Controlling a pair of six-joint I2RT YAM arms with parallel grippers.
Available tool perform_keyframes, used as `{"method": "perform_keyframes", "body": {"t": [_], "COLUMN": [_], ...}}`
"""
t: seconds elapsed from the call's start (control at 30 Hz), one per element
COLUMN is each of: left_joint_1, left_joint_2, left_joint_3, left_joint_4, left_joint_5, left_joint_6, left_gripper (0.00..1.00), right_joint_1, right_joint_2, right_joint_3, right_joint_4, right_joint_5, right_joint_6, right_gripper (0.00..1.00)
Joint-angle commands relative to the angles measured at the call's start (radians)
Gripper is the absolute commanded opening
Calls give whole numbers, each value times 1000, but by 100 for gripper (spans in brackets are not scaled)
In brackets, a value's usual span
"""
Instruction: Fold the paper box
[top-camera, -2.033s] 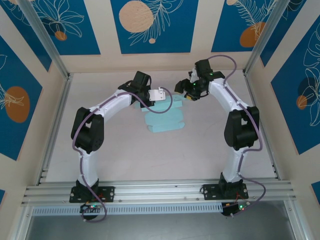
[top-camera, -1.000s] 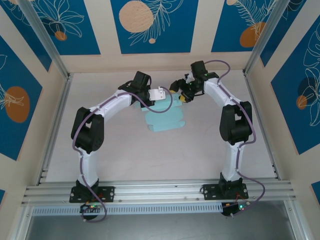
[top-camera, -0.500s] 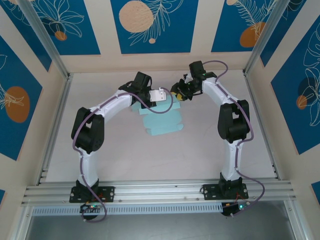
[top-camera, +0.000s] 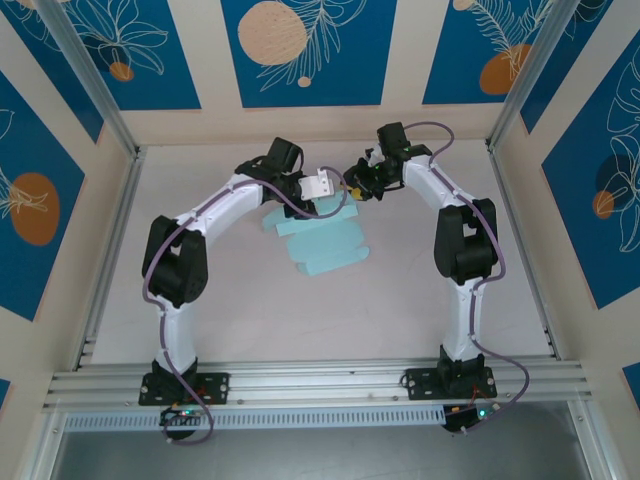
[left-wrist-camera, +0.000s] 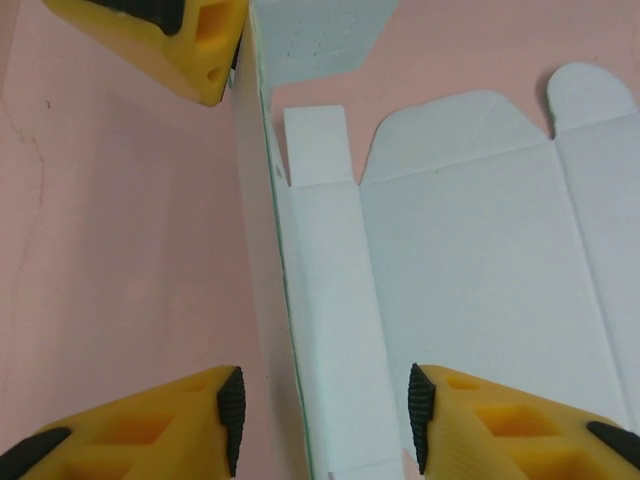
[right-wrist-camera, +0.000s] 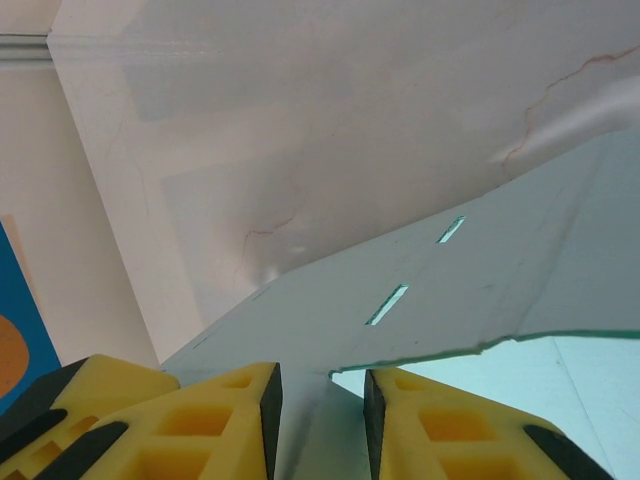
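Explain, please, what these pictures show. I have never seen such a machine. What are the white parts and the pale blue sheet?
The white parts are two robot arms, the left arm and the right arm, bolted at the near edge of a table. One picture looks down from above; the other two come from a camera on each wrist, so the yellow shapes there are fingers. The sheet is a paper box, not yet folded, mostly flat with one side raised. The left fingers are open, with that raised side between them. The right fingers stand close around a lifted edge; whether they pinch it I cannot tell.
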Motion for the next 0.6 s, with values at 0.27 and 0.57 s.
{"method": "perform_keyframes", "body": {"t": [0.27, 0.57], "left_joint_1": [35, 40], "left_joint_2": [-36, 84], "left_joint_3": [235, 343], "left_joint_4": [-104, -216], "left_joint_5": [39, -26], "left_joint_6": [-528, -637], "left_gripper": [57, 56], "right_joint_1": [10, 12], "right_joint_2": [11, 11], "right_joint_3": [29, 25], "right_joint_4": [-11, -5], "right_joint_5": [-23, -28], "right_joint_6": [-1, 1], "right_gripper": [31, 31]}}
